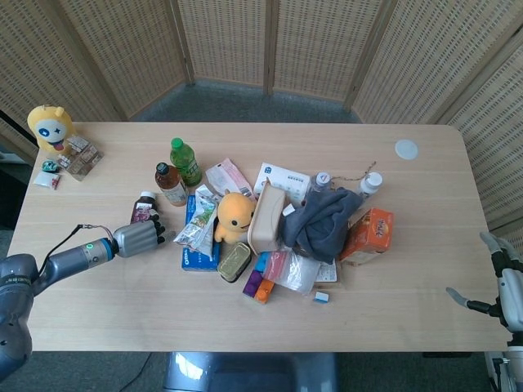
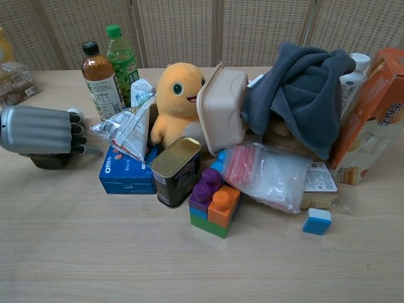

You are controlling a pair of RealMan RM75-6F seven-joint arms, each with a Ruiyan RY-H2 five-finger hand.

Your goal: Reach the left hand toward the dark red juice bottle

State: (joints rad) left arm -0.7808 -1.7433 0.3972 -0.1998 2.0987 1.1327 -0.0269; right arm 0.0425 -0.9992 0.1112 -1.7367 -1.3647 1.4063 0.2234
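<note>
The dark red juice bottle lies on its side on the table's left part, white cap pointing away from me. My left hand lies over the bottle's lower half, fingers curled down around its right side. In the chest view the left hand covers most of the dark bottle; only its underside and cap show, and the thumb is hidden. My right hand hangs past the table's right front corner with its fingers spread and nothing in it.
Right of the bottle stand a brown tea bottle and a green bottle. A foil snack bag, a blue Oreo box, an orange plush, a tin and more clutter fill the table's middle.
</note>
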